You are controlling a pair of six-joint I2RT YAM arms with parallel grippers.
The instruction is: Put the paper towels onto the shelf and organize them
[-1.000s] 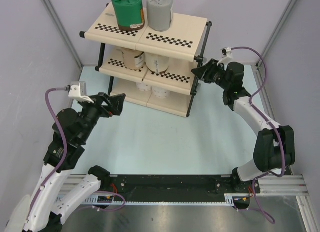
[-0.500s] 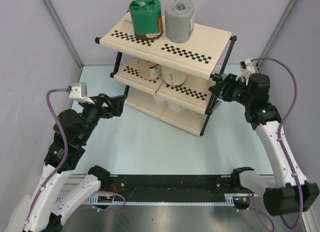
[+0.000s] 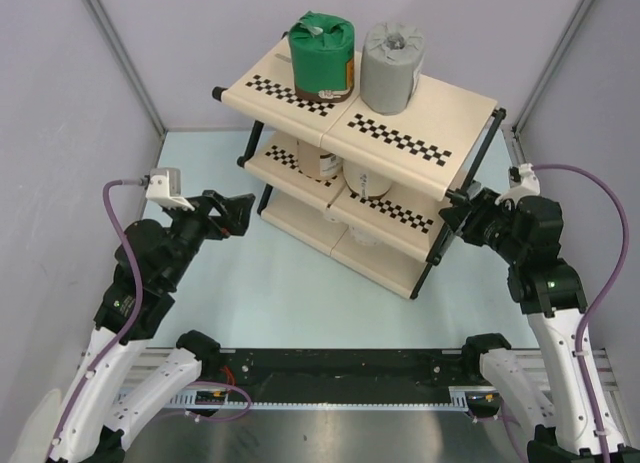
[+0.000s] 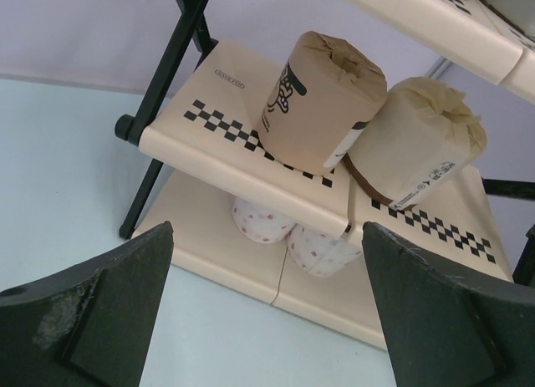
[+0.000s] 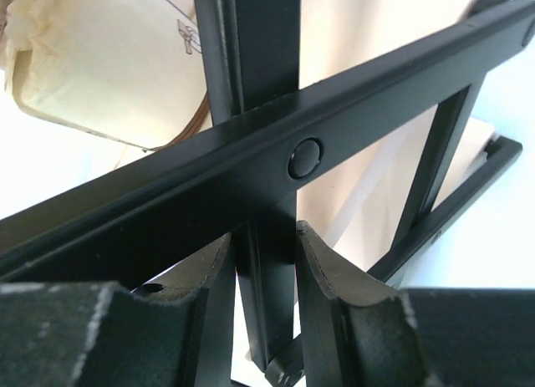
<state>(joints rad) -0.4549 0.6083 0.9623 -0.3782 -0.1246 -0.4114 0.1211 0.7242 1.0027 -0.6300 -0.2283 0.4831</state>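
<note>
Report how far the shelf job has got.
Done: all six rolls sit on the shelf: green roll and grey roll on top, tan rolls in the middle, white rolls at the bottom. In hand: the right gripper is clamped on a post; the left gripper hangs open, clear of the shelf. Left: probably only letting go, perhaps squaring the shelf, which stands askew.

shelf panels (image 4: 219,157): smooth beige plastic | shelf post (image 5: 251,36): satin black metal | tan rolls (image 4: 322,94): crinkled paper wrap

Six paper towels (image 3: 322,55), two per tier, on shelf (image 3: 455,108)
</note>
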